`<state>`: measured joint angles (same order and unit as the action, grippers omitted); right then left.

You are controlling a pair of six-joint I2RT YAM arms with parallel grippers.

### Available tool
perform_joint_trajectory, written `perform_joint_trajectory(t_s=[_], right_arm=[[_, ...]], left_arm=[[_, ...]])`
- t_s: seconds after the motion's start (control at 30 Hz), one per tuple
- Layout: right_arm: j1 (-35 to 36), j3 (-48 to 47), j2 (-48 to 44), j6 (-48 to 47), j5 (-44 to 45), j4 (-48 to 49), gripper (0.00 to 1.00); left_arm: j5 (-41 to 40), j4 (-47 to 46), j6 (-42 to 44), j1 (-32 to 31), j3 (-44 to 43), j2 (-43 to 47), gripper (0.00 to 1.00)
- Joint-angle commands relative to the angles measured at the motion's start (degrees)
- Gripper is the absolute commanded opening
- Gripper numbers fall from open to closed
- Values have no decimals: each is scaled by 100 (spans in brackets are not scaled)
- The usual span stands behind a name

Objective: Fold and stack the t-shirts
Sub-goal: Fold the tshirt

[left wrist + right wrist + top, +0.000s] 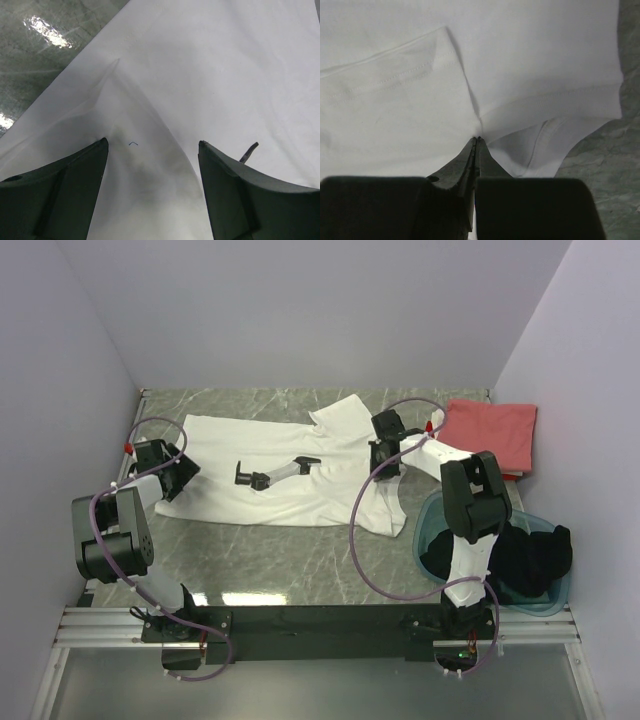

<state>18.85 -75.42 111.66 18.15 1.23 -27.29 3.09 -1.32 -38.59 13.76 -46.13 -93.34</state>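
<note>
A white t-shirt (270, 455) lies spread across the far middle of the marble tabletop (280, 560). The left pincer (152, 170) hangs wide open over its left end. The right pincer (477, 142) is closed, pinching a fold at the shirt's right side.

Top view high at 6 o'clock, looking down on the bench (300, 555), left wrist close over shirt (210, 75) at 9 o'clock, right wrist closer at 3 o'clock, shirt shared

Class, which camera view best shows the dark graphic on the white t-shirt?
Top external: the whole dark graphic shows on the spread white t-shirt. Left wrist catches only a dark sliver; right wrist shows plain white cloth.
</note>
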Motion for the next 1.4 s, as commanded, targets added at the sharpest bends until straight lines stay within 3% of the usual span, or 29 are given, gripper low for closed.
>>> perform_joint_trajectory(t_s=[0.0,0.6,0.7,0.73,0.83,0.93,1.17,1.37], right_arm=[[-118,71,-398,-22,351,-49,0],[-215,203,-548,-57,316,-13,0],[-207,238,-644,-57,325,-40,13],[-215,264,-697,-40,333,-40,26],[-207,405,-934,30,333,-48,46],[-110,659,-1303,109,395,-40,52],[303,1633,-2208,478,562,-84,54],[531,2434,-2595,839,465,-49,54]], left_arm=[[-54,176,106,74,166,-185,80],[-80,176,115,101,166,-158,80],[-177,28,115,109,166,-1,80],[-195,1,115,109,192,61,80],[-256,-61,97,83,262,412,83],[-563,-53,88,-100,358,825,84],[-1679,280,159,-830,394,1625,86],[-1777,308,1,-1630,561,1968,86]])
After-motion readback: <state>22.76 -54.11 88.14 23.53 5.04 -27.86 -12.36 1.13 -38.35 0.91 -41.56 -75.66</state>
